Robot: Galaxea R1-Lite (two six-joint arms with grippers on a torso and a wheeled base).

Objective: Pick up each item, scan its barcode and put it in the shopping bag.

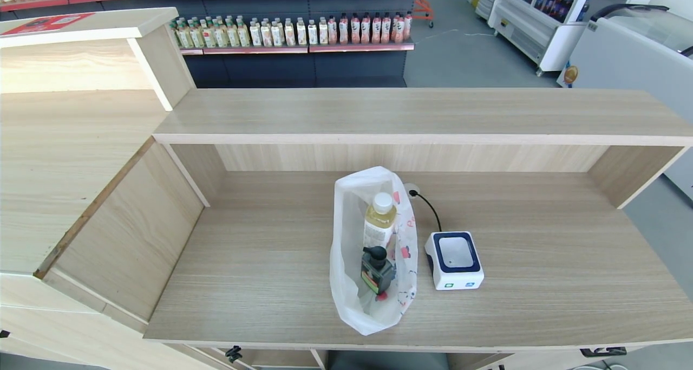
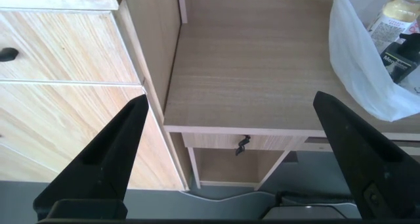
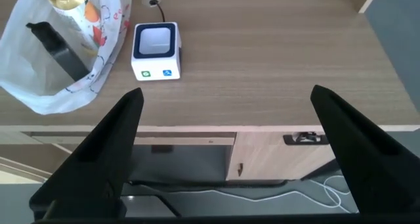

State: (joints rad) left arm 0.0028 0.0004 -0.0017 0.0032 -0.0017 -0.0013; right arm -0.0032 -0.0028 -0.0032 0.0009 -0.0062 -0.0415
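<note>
A white plastic shopping bag lies open on the wooden counter, holding a yellow drink bottle with a white cap and a dark pump bottle. The white barcode scanner stands just right of the bag, its black cable running to a hole behind. My left gripper hangs open higher than the counter's front left corner, with the bag off to one side. My right gripper is open in front of the counter's front edge, with the scanner and bag beyond it. Both hold nothing.
A raised shelf runs along the back of the counter, with side walls at left and right. Drawer fronts stand left of the counter. Store shelves of bottles and freezers are behind.
</note>
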